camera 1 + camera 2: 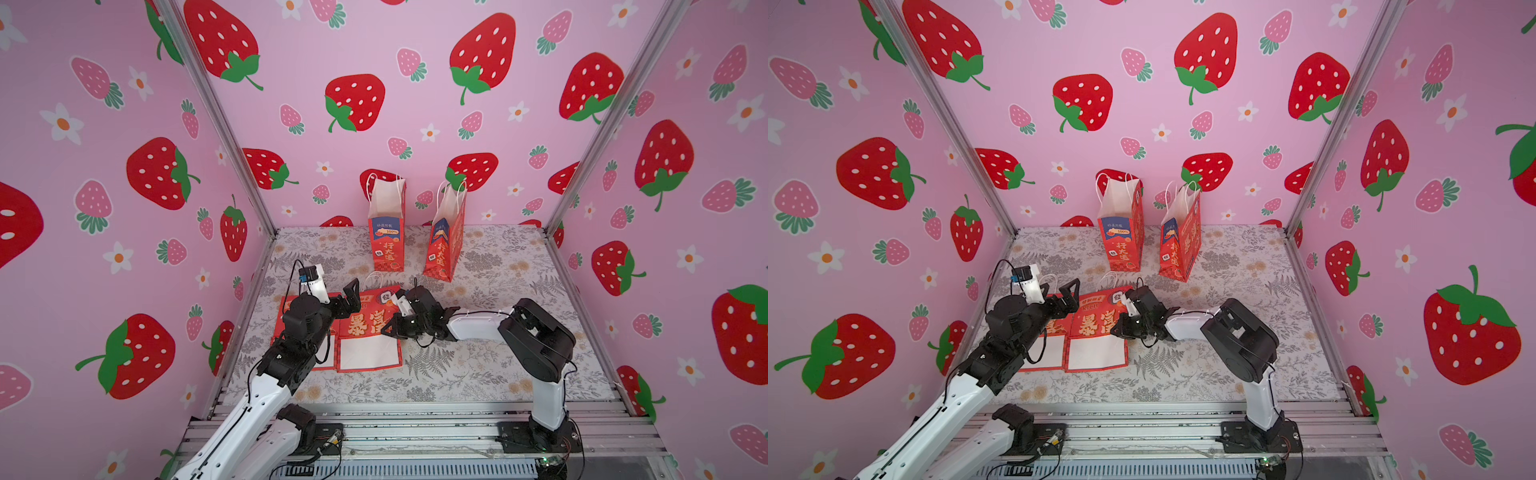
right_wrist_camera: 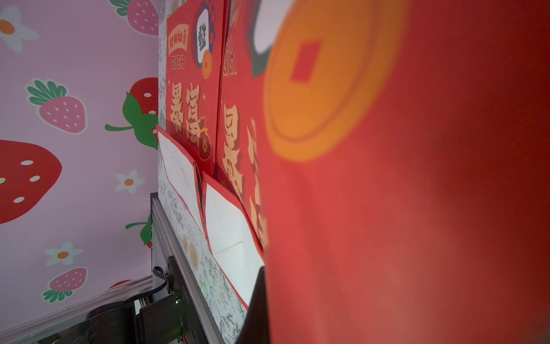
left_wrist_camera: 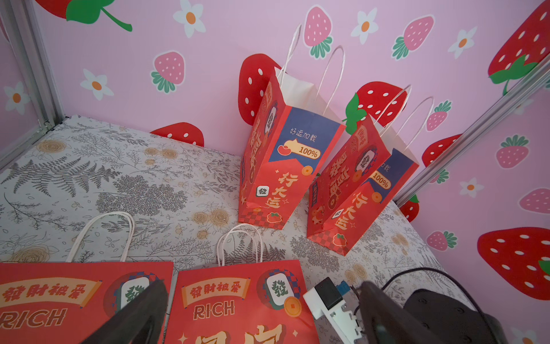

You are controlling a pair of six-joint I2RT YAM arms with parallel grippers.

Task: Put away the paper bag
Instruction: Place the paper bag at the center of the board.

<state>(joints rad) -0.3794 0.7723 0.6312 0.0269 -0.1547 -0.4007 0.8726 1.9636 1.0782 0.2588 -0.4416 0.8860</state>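
Right gripper (image 1: 388,328) pinches the flat bag's (image 1: 368,336) edge, likely to lift it — left gripper (image 1: 353,291) spread wide above it, holding nothing, probably ready to assist.

Soft even light, blurred wrist foreground

Left tool (image 1: 353,297) jaws wide apart; right tool (image 1: 388,328) jaws closed, low.

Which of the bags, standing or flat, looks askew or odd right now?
The right-hand standing bag tilts sideways, while its neighbour stands straight. Of the flat bags, the one under the right tool has its edge lifted; the other lies flat.
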